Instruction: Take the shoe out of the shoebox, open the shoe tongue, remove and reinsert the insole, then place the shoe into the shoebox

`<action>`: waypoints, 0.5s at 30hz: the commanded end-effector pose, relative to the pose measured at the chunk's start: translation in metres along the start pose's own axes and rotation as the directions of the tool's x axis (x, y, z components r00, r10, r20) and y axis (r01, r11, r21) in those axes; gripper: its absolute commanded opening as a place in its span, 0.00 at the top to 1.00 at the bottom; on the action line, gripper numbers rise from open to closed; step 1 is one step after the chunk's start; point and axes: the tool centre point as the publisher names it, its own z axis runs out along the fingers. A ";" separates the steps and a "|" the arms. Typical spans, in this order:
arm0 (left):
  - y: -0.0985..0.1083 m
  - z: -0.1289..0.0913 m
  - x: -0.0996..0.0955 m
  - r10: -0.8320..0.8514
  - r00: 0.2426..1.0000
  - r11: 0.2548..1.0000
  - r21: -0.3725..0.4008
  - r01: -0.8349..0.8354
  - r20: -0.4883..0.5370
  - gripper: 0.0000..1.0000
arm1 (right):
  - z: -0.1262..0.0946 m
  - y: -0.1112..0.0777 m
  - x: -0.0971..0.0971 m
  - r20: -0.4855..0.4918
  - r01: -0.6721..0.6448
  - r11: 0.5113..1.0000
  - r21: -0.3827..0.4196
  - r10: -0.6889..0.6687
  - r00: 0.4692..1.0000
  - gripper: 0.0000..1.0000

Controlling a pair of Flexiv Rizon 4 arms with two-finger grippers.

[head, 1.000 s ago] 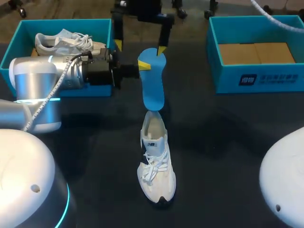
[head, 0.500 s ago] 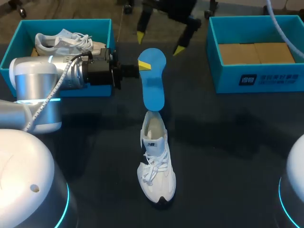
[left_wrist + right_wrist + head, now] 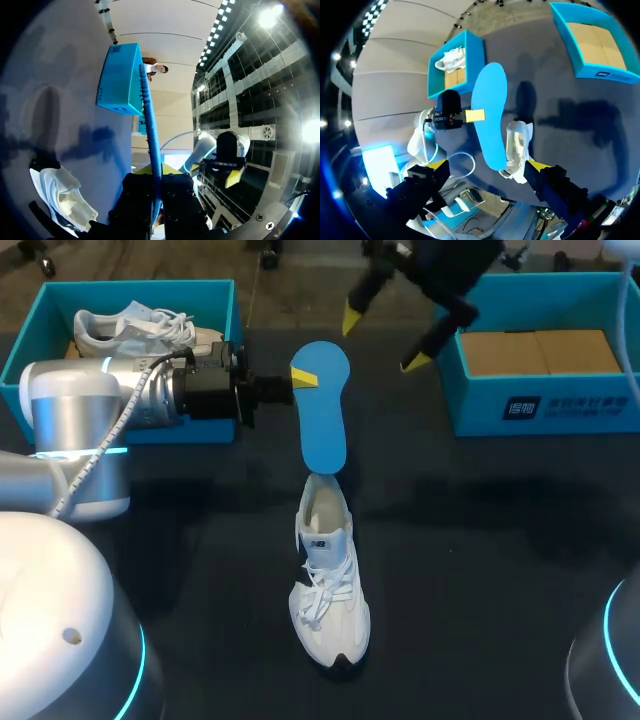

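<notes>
Shoe [image 3: 328, 590] lies near centre on my dark table [image 3: 480, 540], toe toward me. Insole [image 3: 322, 420] has its near end at the heel opening and is clamped in my left gripper [image 3: 303, 378]. Right gripper [image 3: 383, 338], farther off, is spread wide and has swung right, off the insole. Left shoebox [image 3: 140, 285] and right shoebox [image 3: 580, 410] sit far.

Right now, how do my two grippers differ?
The left gripper is shut on one end of the blue insole, while the right gripper is open and holds nothing. The left gripper points sideways across the table. The right gripper's tips angle downward and spread wide, near the right shoebox. Both have yellow fingertips.
</notes>
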 end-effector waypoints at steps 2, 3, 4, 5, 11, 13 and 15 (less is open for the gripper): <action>0.000 0.000 0.000 0.000 1.000 1.000 -0.001 0.000 0.003 1.00 | 0.003 -0.003 -0.013 -0.453 0.018 0.999 -0.039 -0.034 0.891 0.00; 0.000 0.000 0.000 0.000 1.000 1.000 -0.001 0.000 0.003 1.00 | 0.004 -0.003 -0.015 -0.467 0.022 0.998 -0.051 -0.043 0.883 0.00; 0.000 0.000 0.000 0.000 1.000 1.000 -0.001 0.000 0.003 1.00 | 0.005 -0.003 -0.017 -0.488 0.029 0.997 -0.066 -0.058 0.871 0.00; 0.000 0.000 0.000 0.000 1.000 1.000 -0.001 0.000 0.003 1.00 | 0.007 -0.003 -0.019 -0.512 0.034 0.996 -0.079 -0.069 0.856 0.00; 0.000 0.000 0.000 0.000 1.000 1.000 -0.001 0.000 0.003 1.00 | 0.019 -0.001 -0.027 -0.623 0.070 0.994 -0.084 -0.107 0.775 0.00; 0.000 0.000 0.000 0.000 1.000 1.000 -0.001 0.000 0.003 1.00 | 0.022 -0.001 -0.031 -0.671 0.081 0.992 -0.099 -0.127 0.731 0.00; 0.000 0.000 0.000 0.000 1.000 1.000 -0.001 0.000 0.003 1.00 | 0.024 0.000 -0.035 -0.685 0.071 0.993 -0.095 -0.117 0.719 0.00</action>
